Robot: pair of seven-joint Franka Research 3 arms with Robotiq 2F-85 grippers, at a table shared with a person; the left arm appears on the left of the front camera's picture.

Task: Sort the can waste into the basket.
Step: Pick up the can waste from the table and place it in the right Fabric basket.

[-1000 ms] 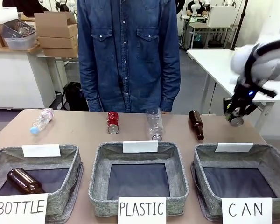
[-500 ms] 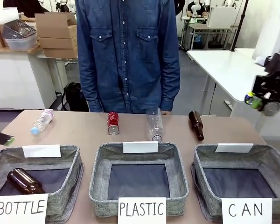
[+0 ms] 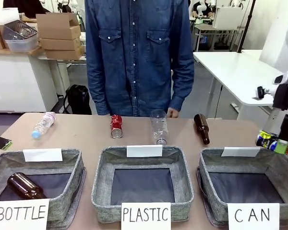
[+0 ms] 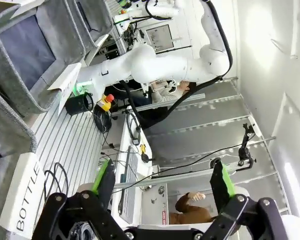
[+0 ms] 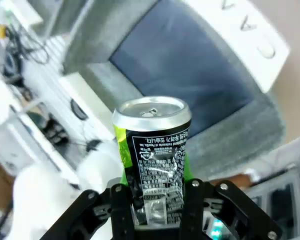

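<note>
right gripper [image 3: 274, 143] moved to basket [image 3: 206, 178] far rim | jaws clenched on silver can [image 5: 152, 146] | left gripper [image 4: 163, 177] jaws released, empty

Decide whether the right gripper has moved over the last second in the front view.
Yes. The right gripper, holding the silver can, has shifted right and down, toward the far right corner of the CAN basket.

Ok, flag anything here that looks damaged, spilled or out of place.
The silver can clamped in the right gripper is crumpled along its lower body. The red can lies on its side on the table, unsorted. Nothing looks spilled, and the brown bottle sits in the basket signed BOTTLE, as it should.
</note>
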